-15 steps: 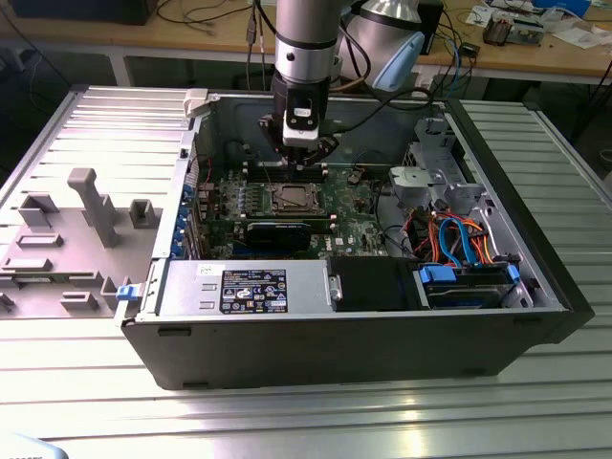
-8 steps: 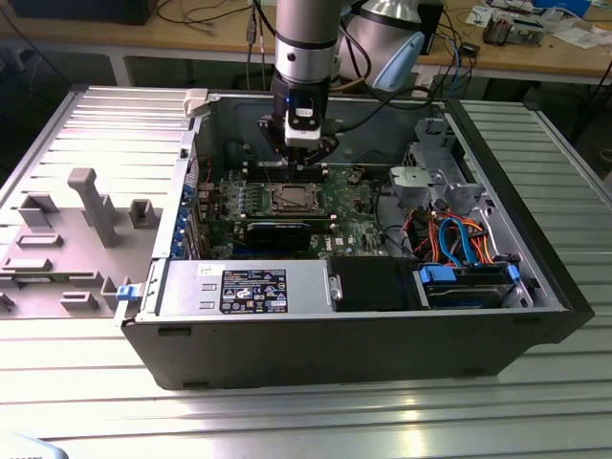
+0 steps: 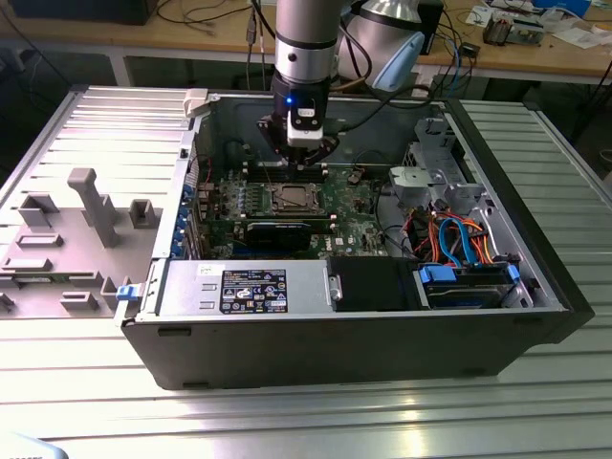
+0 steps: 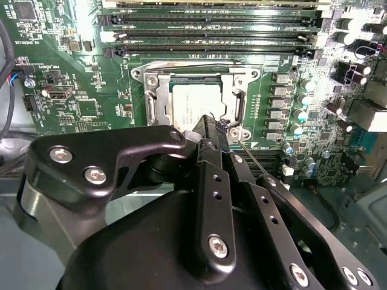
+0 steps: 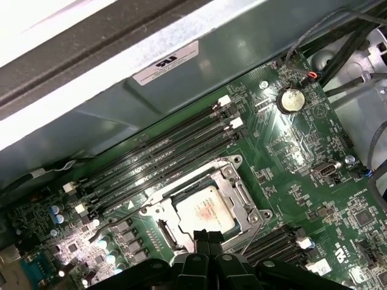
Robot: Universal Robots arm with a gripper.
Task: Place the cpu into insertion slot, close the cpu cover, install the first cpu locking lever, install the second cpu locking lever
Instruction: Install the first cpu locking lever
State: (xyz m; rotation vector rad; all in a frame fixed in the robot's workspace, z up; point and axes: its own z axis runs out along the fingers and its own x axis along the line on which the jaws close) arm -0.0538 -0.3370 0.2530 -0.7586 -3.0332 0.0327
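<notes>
The cpu (image 4: pixel 195 106) is being seen seated in the insertion slot (image 4: pixel 158 75), with the cpu cover (image 4: pixel 237 90) lying down around it as a silver frame; its window is leaving the grey top of the chip exposed. The same arrangement is being shown in the first wrist view, where the cpu (image 5: pixel 205 210) is sitting inside the cover frame (image 5: pixel 233 192).

The end effector (image 4: pixel 211 127) is being held directly over the near edge of the insertion slot, with its fingers (image 4: pixel 208 136) drawn together and nothing gripped between them. In the exterior view the end effector (image 3: pixel 304 145) is hanging just behind the insertion slot (image 3: pixel 289 199), inside the computer case (image 3: pixel 363 330).

A thin wire lever (image 4: pixel 257 162) is running out from the corner of the insertion slot, beside the fingertips. Whether it is latched cannot be told.

Risks are being judged as follows: a sideways slip off so thin a lever could drive the fingertips onto the board components next to the insertion slot, and pressure on a cover not fully seated could shift the chip and harm the contacts beneath.
</notes>
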